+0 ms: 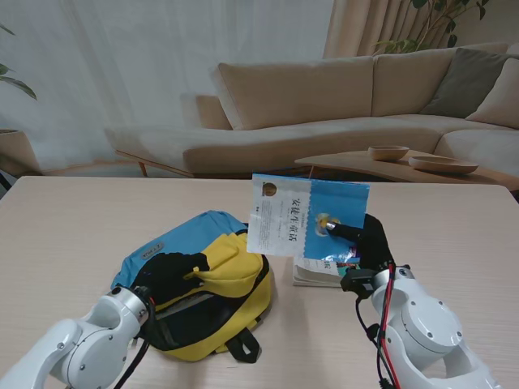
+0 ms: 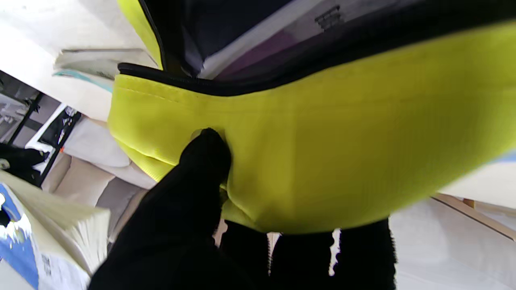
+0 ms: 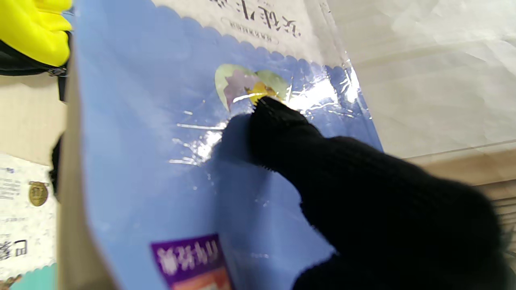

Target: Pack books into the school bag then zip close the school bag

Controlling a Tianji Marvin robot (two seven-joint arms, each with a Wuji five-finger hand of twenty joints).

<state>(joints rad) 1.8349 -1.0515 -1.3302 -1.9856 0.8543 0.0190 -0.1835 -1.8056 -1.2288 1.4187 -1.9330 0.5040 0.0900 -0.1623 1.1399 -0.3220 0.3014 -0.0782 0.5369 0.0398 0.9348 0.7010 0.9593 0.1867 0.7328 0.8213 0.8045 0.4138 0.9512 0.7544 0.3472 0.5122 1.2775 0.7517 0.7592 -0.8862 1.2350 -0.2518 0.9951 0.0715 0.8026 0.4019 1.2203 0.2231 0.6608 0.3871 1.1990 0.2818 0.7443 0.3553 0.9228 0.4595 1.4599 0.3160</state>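
Right hand (image 1: 366, 241) gripped the book (image 1: 304, 217) upright; bag (image 1: 212, 285) mouth, pinched open by left hand (image 1: 170, 274), lay leftward.

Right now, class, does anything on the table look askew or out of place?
Nothing is spilled or damaged. The blue book stands tilted in the right hand, above another book, while the left hand pinches the school bag flap open.
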